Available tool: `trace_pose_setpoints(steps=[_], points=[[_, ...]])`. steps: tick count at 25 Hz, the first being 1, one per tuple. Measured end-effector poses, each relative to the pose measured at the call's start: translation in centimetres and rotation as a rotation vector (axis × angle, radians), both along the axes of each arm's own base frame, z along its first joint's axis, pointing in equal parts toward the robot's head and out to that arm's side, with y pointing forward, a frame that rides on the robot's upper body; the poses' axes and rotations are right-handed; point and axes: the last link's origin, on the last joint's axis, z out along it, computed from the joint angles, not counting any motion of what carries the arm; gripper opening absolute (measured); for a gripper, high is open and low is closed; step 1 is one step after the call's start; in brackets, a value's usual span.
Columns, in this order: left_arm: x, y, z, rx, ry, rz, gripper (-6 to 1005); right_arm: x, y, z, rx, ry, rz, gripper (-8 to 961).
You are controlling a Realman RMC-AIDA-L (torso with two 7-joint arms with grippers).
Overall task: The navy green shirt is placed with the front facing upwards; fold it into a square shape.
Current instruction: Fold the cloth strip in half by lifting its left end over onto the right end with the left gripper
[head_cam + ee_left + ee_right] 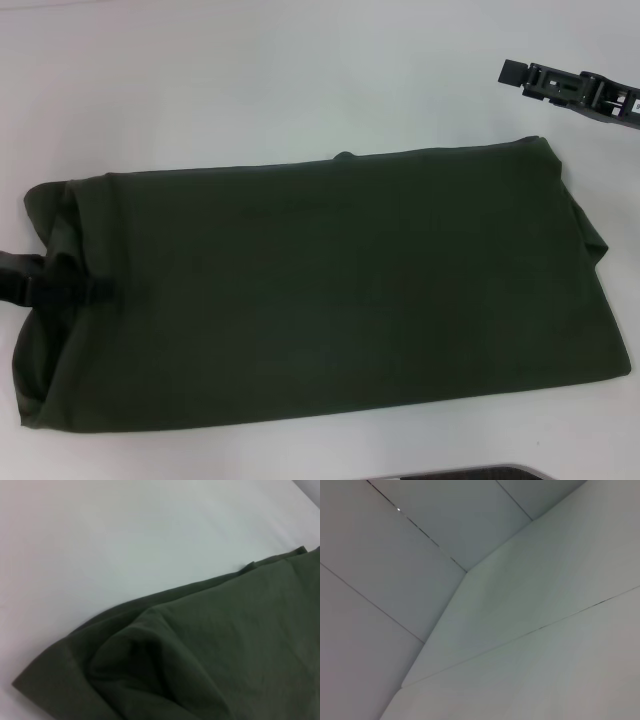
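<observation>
The navy green shirt (pixel 320 290) lies on the white table (pixel 250 80) as a long, plain dark rectangle stretching from left to right. No lettering shows. My left gripper (pixel 62 286) is at the shirt's left end, shut on the bunched edge there, with cloth wrapped around its black fingers (pixel 95 289). The left wrist view shows that end of the shirt (pixel 210 655) with a raised, rumpled fold. My right gripper (pixel 515 73) hovers at the far right, beyond the shirt's far right corner and not touching it.
Bare white table surrounds the shirt, widest on the far side. A dark curved edge (pixel 500 472) shows at the bottom of the head view. The right wrist view shows only white panels (pixel 520 605) with thin seams.
</observation>
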Motion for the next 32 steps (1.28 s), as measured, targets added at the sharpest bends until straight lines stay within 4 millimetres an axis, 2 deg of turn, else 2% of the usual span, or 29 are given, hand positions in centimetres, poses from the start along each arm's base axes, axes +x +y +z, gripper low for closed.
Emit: trace_pose_setpoints(steps=[22,32], points=[[0.31,0.03,-0.76,-0.049,0.048,-0.016,706,0.04,-0.15,-0.05,-0.002,0.006,-0.001,916],[0.25,0.19,-0.67,-0.040,0.056,-0.009,312,0.32,-0.38,0.14,0.012,0.012,-0.011,917]])
